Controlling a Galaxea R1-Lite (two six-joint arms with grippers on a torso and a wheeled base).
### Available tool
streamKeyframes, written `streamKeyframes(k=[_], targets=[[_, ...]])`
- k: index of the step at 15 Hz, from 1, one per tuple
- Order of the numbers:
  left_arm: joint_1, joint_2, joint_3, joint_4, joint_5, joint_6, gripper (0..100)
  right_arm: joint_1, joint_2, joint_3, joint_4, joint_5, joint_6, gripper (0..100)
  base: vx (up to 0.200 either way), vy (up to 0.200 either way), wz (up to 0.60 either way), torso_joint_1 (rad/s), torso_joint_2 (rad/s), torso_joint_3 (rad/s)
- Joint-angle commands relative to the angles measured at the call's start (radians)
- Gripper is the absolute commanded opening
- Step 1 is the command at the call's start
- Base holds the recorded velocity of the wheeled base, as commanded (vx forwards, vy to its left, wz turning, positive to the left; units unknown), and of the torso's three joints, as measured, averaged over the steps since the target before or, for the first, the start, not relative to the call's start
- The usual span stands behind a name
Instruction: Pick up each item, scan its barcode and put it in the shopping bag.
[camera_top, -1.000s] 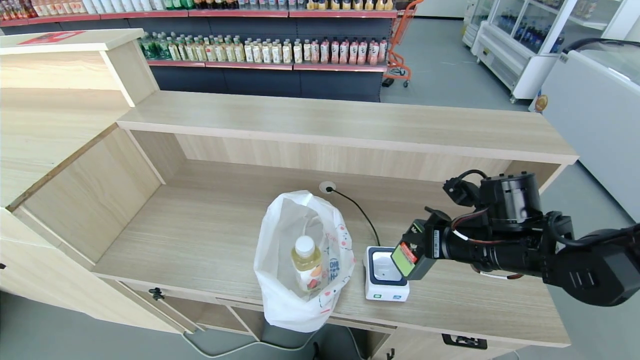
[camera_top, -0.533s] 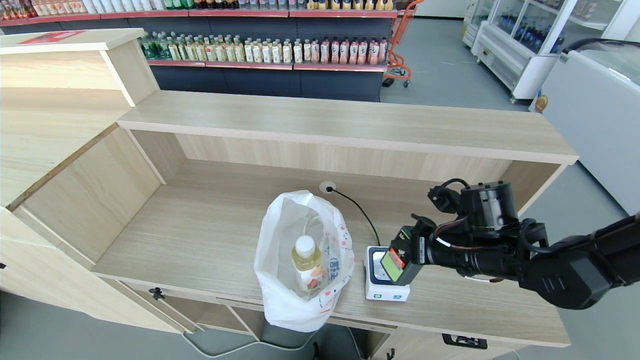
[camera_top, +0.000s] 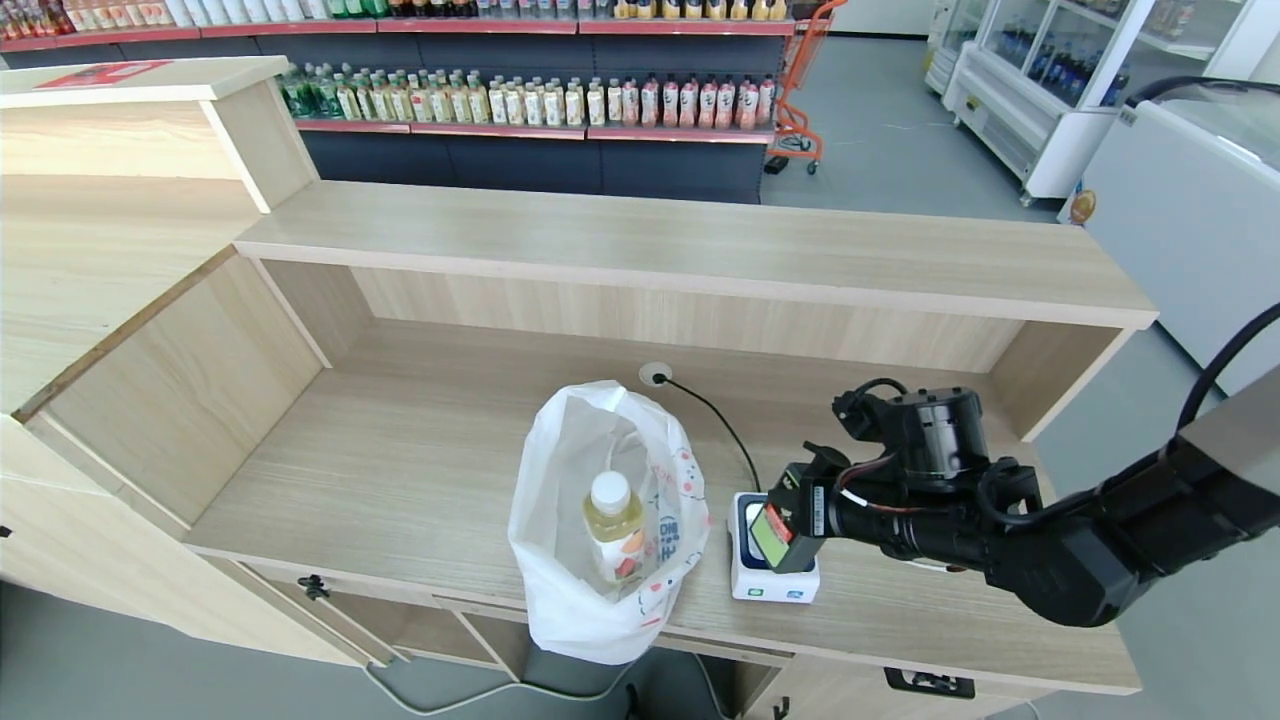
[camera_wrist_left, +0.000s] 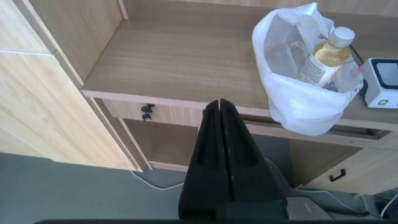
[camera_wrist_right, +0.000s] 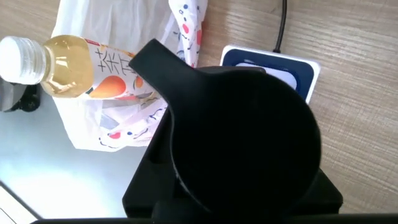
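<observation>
A white plastic shopping bag (camera_top: 560, 560) stands open on the counter with a yellow drink bottle (camera_top: 612, 520) upright inside. Right of it sits a small white barcode scanner (camera_top: 772, 588). My right gripper (camera_top: 785, 520) is shut on a green and red item (camera_top: 770, 535), held just above the scanner's window. In the right wrist view the item (camera_wrist_right: 242, 143) is a dark round shape covering most of the scanner (camera_wrist_right: 301, 70), with the bag (camera_wrist_right: 112, 127) and bottle (camera_wrist_right: 68, 68) beside it. My left gripper (camera_wrist_left: 219, 143) is shut and empty, high in front of the counter, away from the bag (camera_wrist_left: 292, 99).
A black cable (camera_top: 715, 420) runs from the scanner to a hole in the wooden counter (camera_top: 400, 470). A raised ledge (camera_top: 690, 250) borders the back and a side wall the left. Bare counter lies left of the bag and right of the scanner.
My right arm has moved left and down, carrying the green and red item from beside the scanner to over its window. The bag, bottle and scanner have stayed put.
</observation>
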Motion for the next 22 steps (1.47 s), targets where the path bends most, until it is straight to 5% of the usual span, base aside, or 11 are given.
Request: streamKeyframes(k=[1,22], targets=[[0.000,0.001,0.001,0.001,0.000,0.000,0,0.000,0.021,-0.004,0.000,0.003,-0.001,0,0.000,0.000,0.00,0.000,0.00,0.000],[0.000,0.001,-0.001,0.001,0.000,0.000,0,0.003,0.171,-0.096,-0.092,0.010,-0.011,0,0.000,0.000,0.00,0.000,0.00,0.000]])
